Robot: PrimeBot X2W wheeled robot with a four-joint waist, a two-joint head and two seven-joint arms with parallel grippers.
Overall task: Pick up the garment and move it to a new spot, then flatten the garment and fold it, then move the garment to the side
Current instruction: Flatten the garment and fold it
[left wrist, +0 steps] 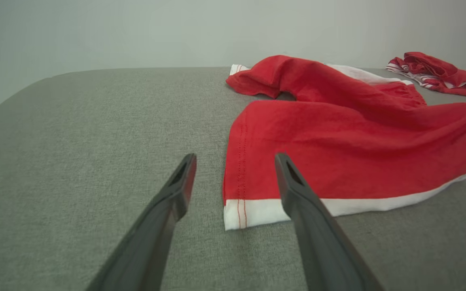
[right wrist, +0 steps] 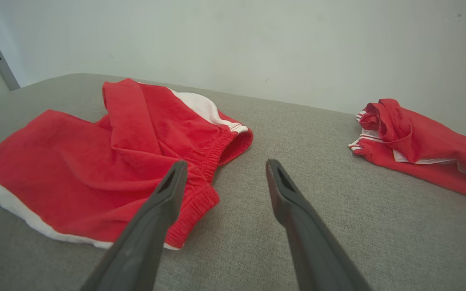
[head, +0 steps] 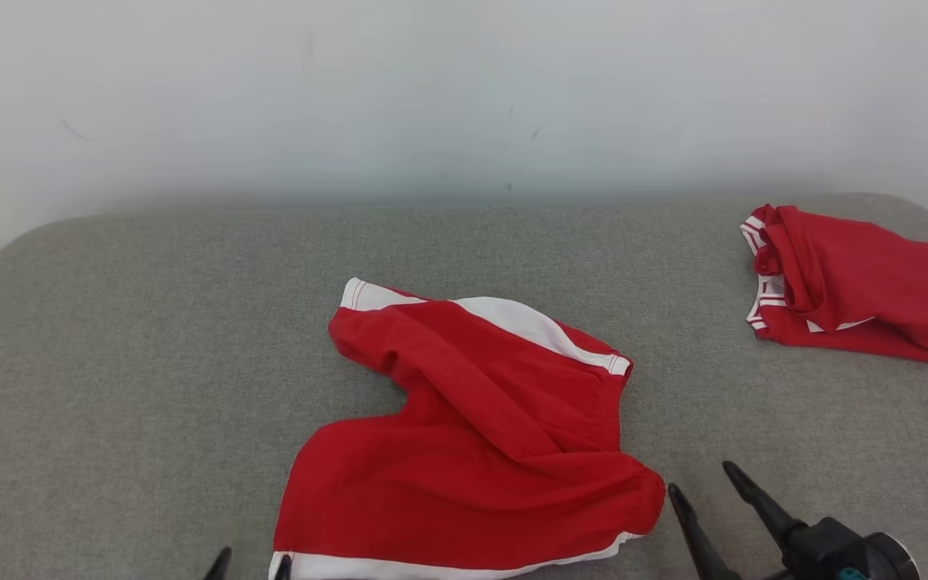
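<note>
Left jaws: released and spread wide, empty, low over the grey worktop (head: 109,362) at its near edge, one finger on each side of the white hem corner (left wrist: 253,210).
Risk there: closing from this low angle could catch only the top layer of the corner, or push the cloth ahead and miss it; the tips might also snag the worktop's woven cover.
Right jaws: likewise released and holding nothing, at the near right, one finger over the gathered waistband (right wrist: 204,194), the other over bare worktop.
Risk there: the elastic edge is bunched, so a shallow bite may slip off once the weight comes on.
Garment (head: 472,451): red shorts with white trim, lying mid-worktop between the two arms, not yet lifted.
Risk in the lift: if one side grips and the other does not, the shorts would likely swing and twist.
Far leg (head: 432,346): doubled over itself; carried like that, the crease would probably need flattening later.
Second red garment (head: 859,290): bundled at the far right, well apart; a set-down drifting that way could tangle the two.
</note>
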